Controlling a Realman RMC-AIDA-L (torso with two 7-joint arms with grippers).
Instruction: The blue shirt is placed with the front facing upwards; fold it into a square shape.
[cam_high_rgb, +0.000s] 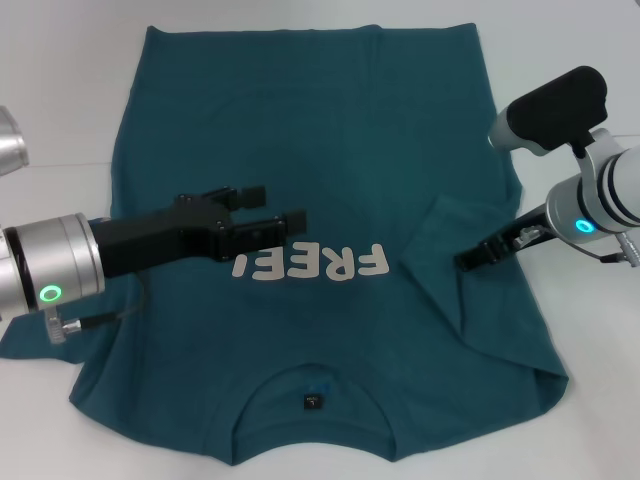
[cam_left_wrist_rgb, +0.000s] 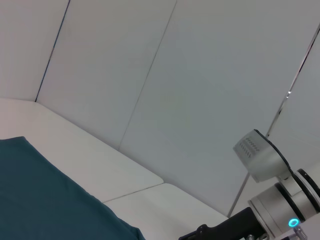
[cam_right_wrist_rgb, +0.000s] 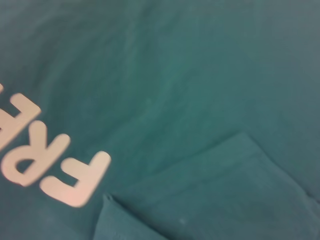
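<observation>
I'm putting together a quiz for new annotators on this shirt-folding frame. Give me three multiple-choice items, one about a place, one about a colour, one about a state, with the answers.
1. Where is the left gripper?
A. Above the shirt's chest, beside the lettering
B. Off the table
C. On the neck label

2. What colour is the FREE! lettering on the blue shirt?
A. Yellow
B. White
C. Black

3. How does the sleeve on the robot's right side lie?
A. Spread flat outward
B. Folded in over the body
C. Rolled into a tube

Answers: 1 A, the head view shows its open fingers over the chest by the letters. 2 B, the letters show white against teal. 3 B, the sleeve's edge lies on the shirt front near the right gripper.
</observation>
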